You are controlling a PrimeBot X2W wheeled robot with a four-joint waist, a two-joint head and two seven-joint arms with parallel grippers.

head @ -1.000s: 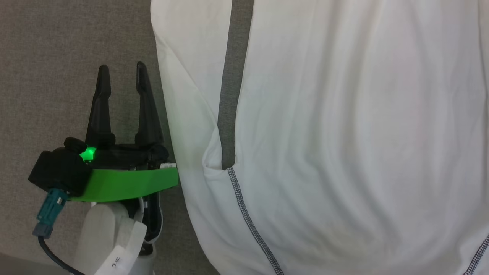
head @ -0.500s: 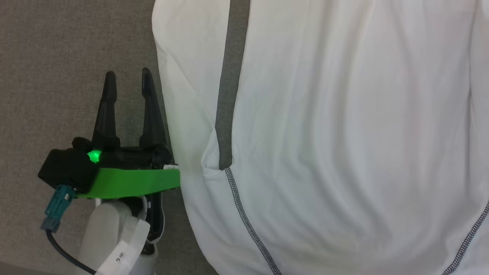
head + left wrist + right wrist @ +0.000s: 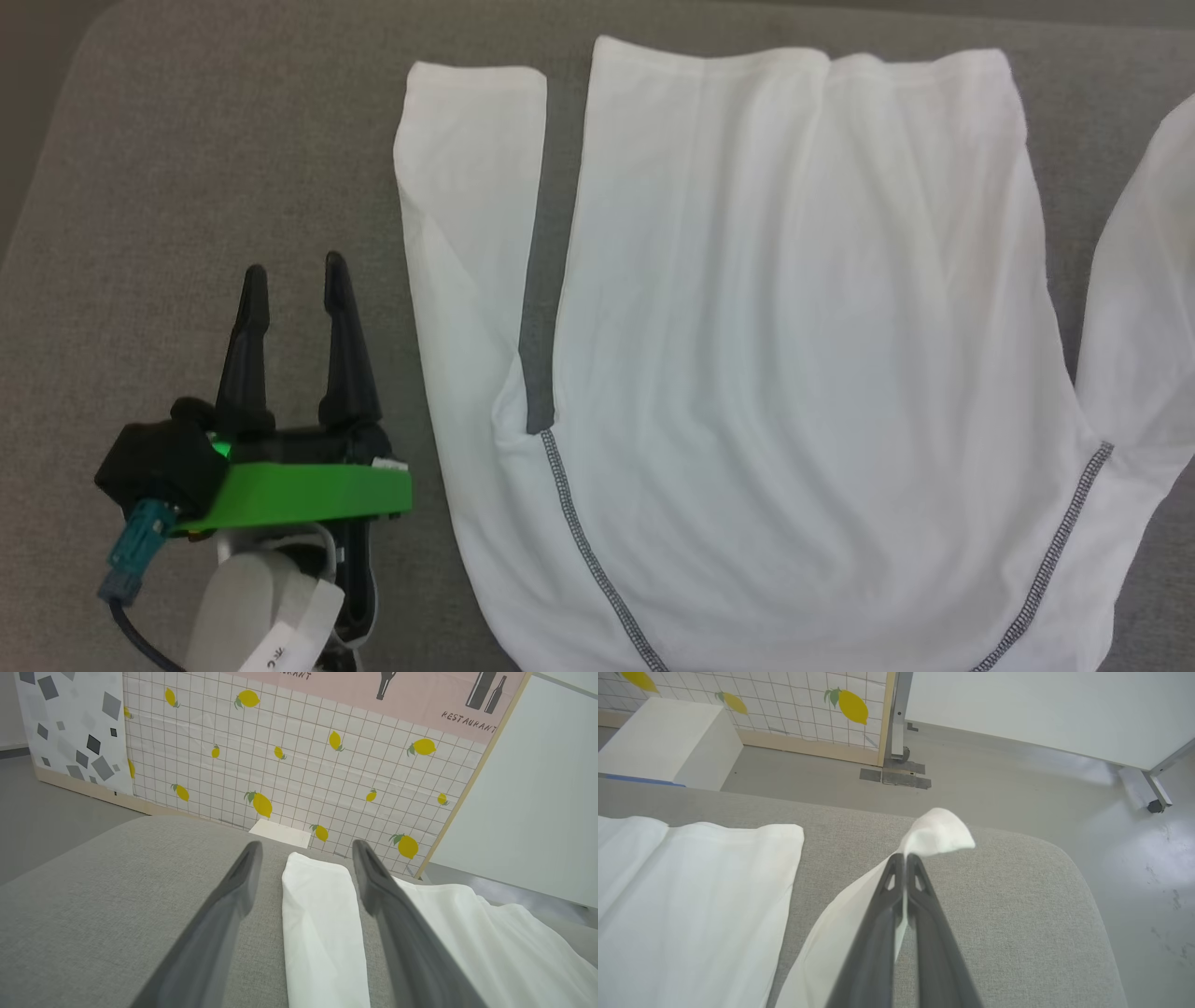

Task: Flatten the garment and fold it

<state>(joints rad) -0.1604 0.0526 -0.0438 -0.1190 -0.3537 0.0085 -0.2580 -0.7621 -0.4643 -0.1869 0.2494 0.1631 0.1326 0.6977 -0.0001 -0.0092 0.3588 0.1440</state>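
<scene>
The right gripper (image 3: 906, 857) is clamped on the end of one sleeve (image 3: 936, 835), holding it raised off the grey cushion (image 3: 205, 168). The left gripper (image 3: 291, 271) is spread, holding nothing, just beside the other sleeve (image 3: 467, 233) and clear of it. The T-shirt (image 3: 803, 327) lies spread on the cushion, body mostly flat with shallow creases, that other sleeve straight alongside it. Judgement: flattening is nearly complete, pending the raised sleeve being laid out. No fold is made yet, so all the folding remains.
</scene>
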